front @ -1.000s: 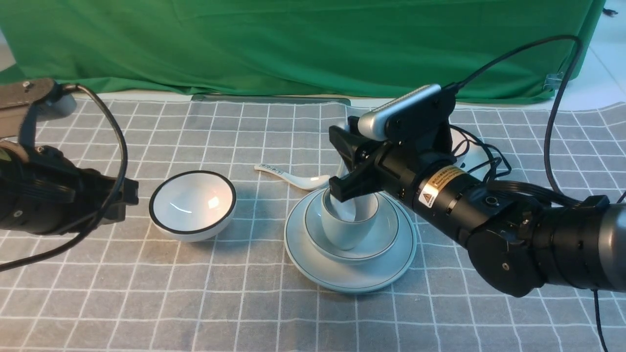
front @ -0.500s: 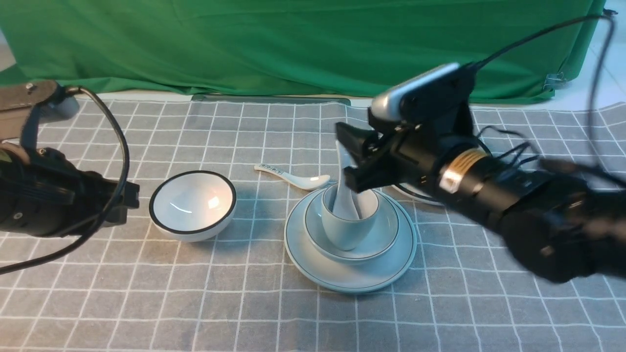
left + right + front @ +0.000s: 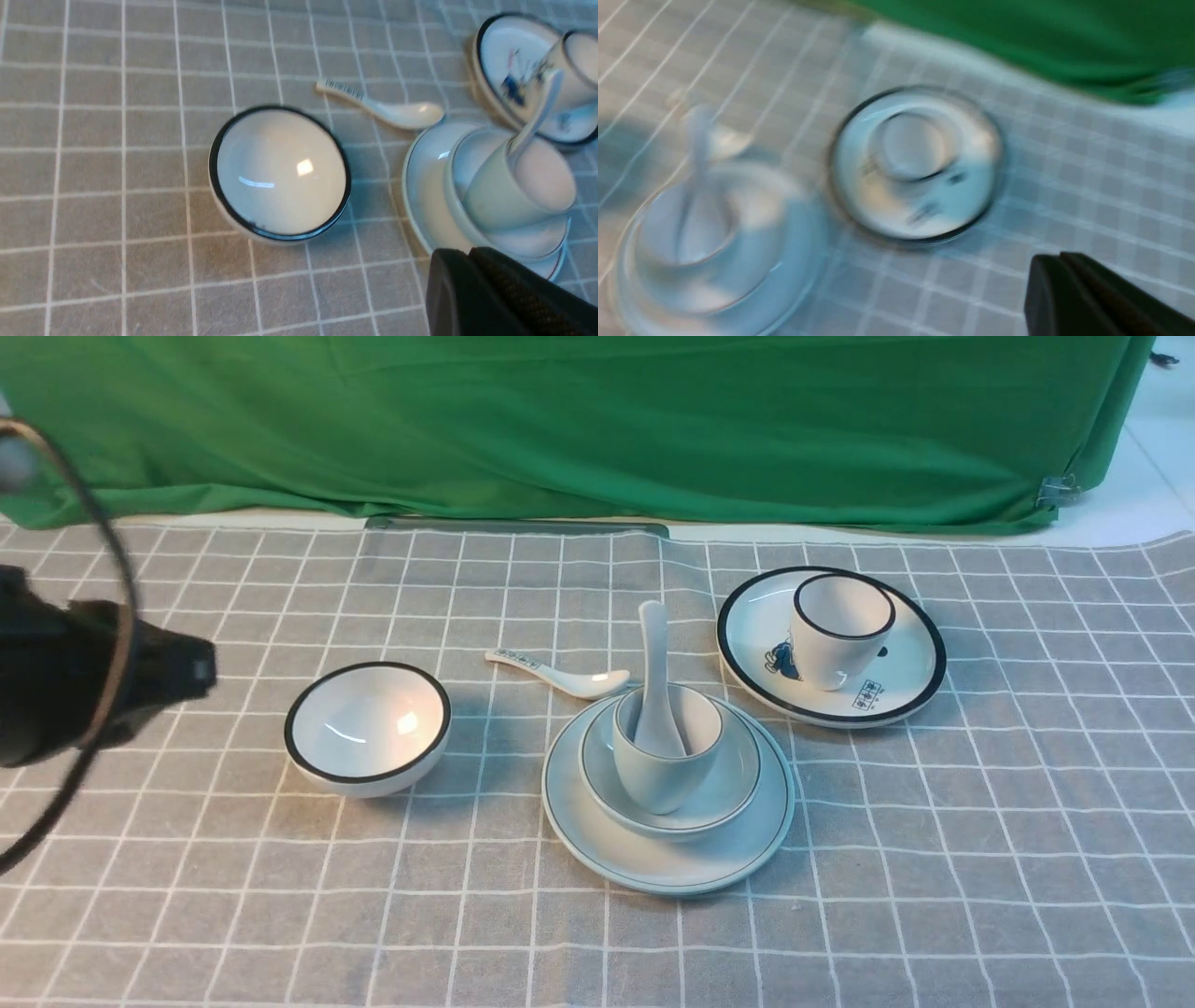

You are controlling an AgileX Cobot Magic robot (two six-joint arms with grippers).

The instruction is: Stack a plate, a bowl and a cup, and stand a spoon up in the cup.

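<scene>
1. Spoon [image 3: 653, 663] stands in the cup [image 3: 665, 775], its bowl end down inside and its handle rising above the rim, leaning slightly.
2. That cup sits inside the bowl [image 3: 738, 779], and the bowl sits on the plate [image 3: 667, 863]. The whole stack rests near the middle of the checked cloth [image 3: 1027, 821].
3. Nothing grips or touches the stack.
4. Only a dark tip of the left gripper [image 3: 460, 280] shows in the left wrist view. Its jaws are together. The stack lies close beyond that tip, clear of it.
5. In the front view the blurred left arm [image 3: 65, 681] is at the far left edge. The black-rimmed bowl [image 3: 368, 728] lies between it and the stack.
6. The right gripper [image 3: 1057, 284] appears only in the right wrist view, as a dark corner of one finger in a blurred picture. Its jaws are shut. There the stack lies well apart from it, and the black-rimmed plate [image 3: 896, 686] is nearer.
7. A black-rimmed cup [image 3: 836, 630] stands on that plate, behind and to the right of the stack.
8. A printed spoon [image 3: 560, 674] lies flat on the cloth, just behind the plate's left edge.
</scene>
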